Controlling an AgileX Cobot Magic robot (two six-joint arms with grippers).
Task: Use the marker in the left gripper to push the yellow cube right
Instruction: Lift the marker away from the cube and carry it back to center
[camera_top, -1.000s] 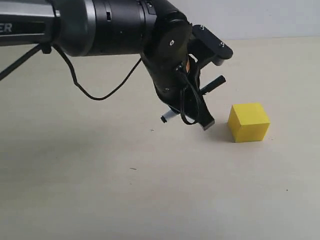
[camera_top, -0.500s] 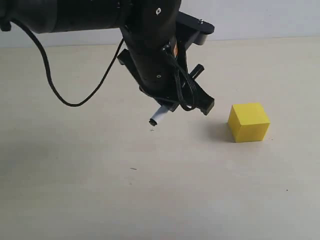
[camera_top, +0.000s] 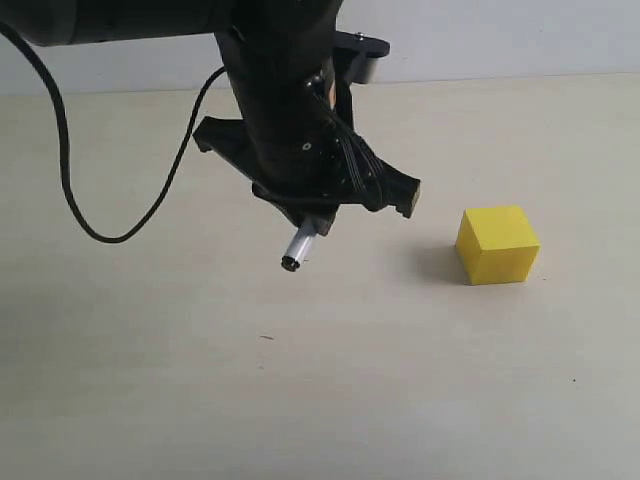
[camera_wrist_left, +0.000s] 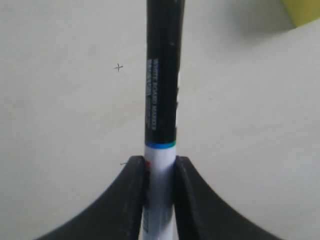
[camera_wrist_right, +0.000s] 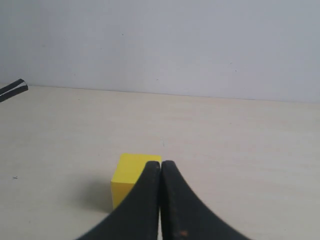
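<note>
Pale counter (camera_top: 200, 400), plain wall (camera_top: 500, 35) behind. Marker (camera_wrist_left: 161, 75) is clamped by its white barrel in my left jaws; its black length sticks out past the tips, tilted, lower end well above the counter. Yellow cube (camera_top: 497, 244) rests on the counter to the right, apart from marker and jaws. My right jaws are pressed together, cube just beyond them. Black cable (camera_top: 100, 215) loops off my left arm.

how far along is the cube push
Done: the marker is clamped in the left gripper. In hand: the approach; in the exterior view the marker hangs over the table, left of the yellow cube with a clear gap. Left: bring the marker against the cube's left face and push it right.
</note>
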